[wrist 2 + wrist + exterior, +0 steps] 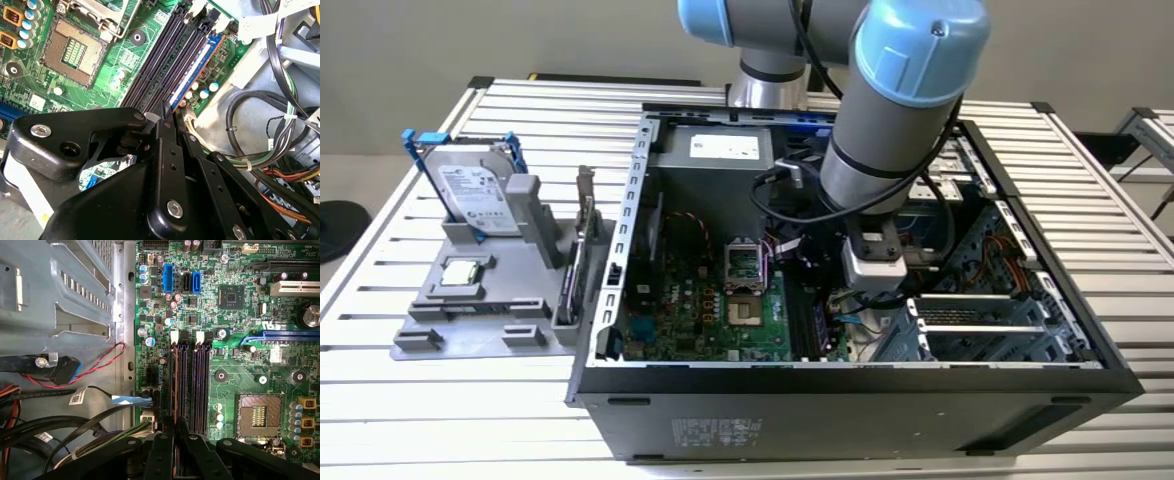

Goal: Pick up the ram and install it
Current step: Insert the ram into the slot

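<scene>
The gripper (167, 112) is down inside the open computer case (854, 375), fingers pinched narrow on the middle of the ram (196, 67), which stands on edge in the outermost of the memory slots (189, 385) directly below the fingertips. I judge this as the seating step. Doing it well means keeping the stick square to the slot and pressing straight down, clear of the cables (250, 112) just beside the gripper.

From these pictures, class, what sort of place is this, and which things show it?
Probably a robotics lab bench for computer assembly: an open desktop computer case on a slatted metal table, a hard drive in a grey fixture, the arm's claw over the memory slots.
</scene>
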